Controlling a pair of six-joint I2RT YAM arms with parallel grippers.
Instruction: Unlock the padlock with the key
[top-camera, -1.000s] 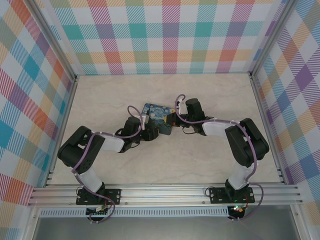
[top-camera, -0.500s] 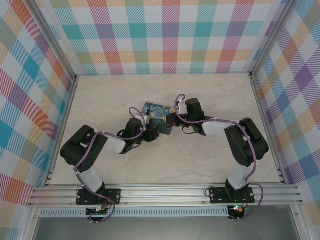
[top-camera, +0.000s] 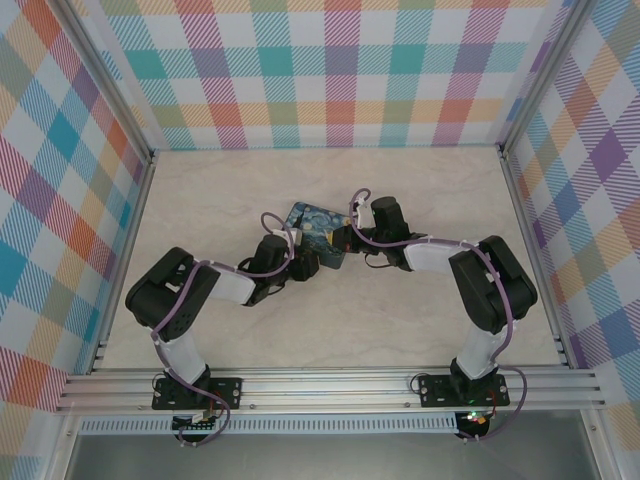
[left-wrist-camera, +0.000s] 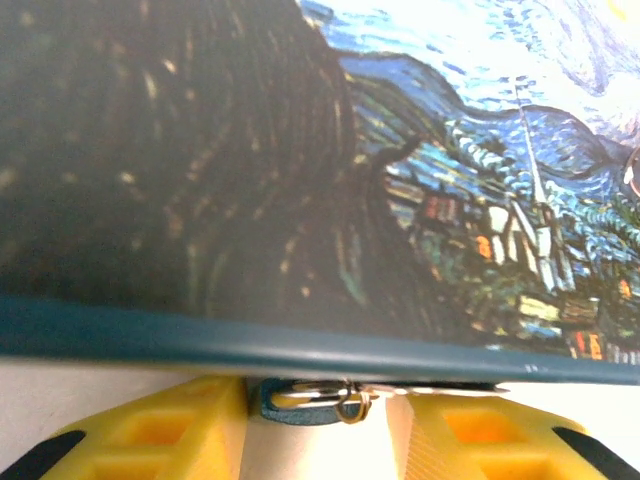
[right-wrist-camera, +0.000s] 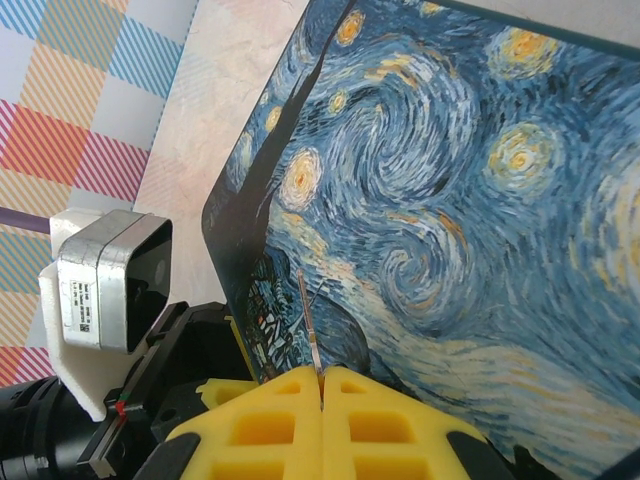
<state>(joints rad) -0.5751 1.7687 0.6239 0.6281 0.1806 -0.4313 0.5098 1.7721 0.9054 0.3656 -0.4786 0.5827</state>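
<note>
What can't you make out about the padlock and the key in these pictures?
Padlock: left wrist view, mostly hidden under the tin edge; keyhole unseen.
Key: right wrist view, an edge-on sliver in the shut right gripper; teeth too small.
Top view: both too small to tell.

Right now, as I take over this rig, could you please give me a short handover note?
Right claw: shut on the key, whose tip sticks out over the lid of the painted tin.
Left claw: fingers apart on either side of the padlock, which sits at the tin's edge; I cannot confirm a grip.
Done: key is in hand.
Left: steady the padlock, bring the key to it, insert, turn, free the shackle.
</note>
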